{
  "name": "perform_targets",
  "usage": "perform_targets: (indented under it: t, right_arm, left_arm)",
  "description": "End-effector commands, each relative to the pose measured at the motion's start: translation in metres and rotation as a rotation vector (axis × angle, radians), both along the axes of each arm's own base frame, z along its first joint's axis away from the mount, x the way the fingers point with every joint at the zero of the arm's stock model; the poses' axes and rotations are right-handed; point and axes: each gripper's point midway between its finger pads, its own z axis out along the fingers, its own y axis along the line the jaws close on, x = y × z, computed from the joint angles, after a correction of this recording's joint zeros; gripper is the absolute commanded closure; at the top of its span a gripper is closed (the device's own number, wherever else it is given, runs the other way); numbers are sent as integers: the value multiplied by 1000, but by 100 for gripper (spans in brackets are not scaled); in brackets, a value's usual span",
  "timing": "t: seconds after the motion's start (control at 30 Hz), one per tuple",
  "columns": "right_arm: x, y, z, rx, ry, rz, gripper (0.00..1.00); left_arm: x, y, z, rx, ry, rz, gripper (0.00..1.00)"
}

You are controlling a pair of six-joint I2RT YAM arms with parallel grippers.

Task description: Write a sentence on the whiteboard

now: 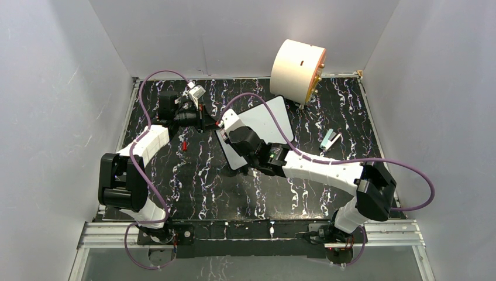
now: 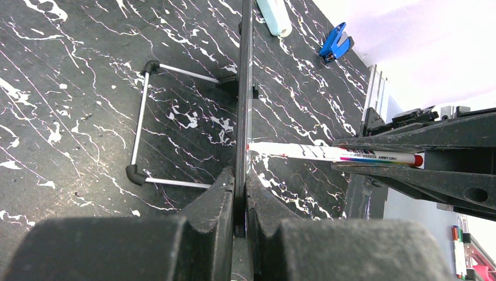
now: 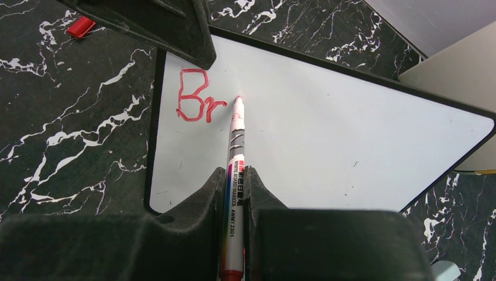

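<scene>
The whiteboard (image 3: 327, 134) is white with a thin black rim and bears the red letters "Br" (image 3: 196, 102), the start of the sentence, near its upper left corner. My right gripper (image 3: 235, 175) is shut on a whiteboard marker (image 3: 235, 146), whose red tip touches the board just right of the "r". My left gripper (image 2: 240, 187) is shut on the whiteboard's edge (image 2: 243, 88), seen edge-on in the left wrist view. From above, the board (image 1: 266, 120) lies mid-table, partly hidden by the right arm.
A big cream cylinder (image 1: 297, 69) stands at the back right, close to the board's far corner. A wire stand (image 2: 140, 129) sits behind the board. A red cap (image 1: 184, 144) lies left of the board. A blue clip (image 2: 335, 42) and a pale green item (image 1: 330, 139) lie to the right.
</scene>
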Motion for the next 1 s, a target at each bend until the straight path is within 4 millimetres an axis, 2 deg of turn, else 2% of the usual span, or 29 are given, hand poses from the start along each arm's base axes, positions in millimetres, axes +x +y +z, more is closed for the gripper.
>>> perform_targets:
  t: [0.0, 0.37, 0.97]
  right_arm:
    - [1, 1, 26, 84, -30, -2, 100]
    - [-2, -8, 24, 84, -20, -16, 100]
    - [2, -1, 15, 61, -13, -13, 100]
  left_arm:
    - [-7, -2, -16, 33, 53, 0, 100]
    - [-7, -2, -16, 38, 53, 4, 100]
    - [-7, -2, -16, 36, 52, 0, 100]
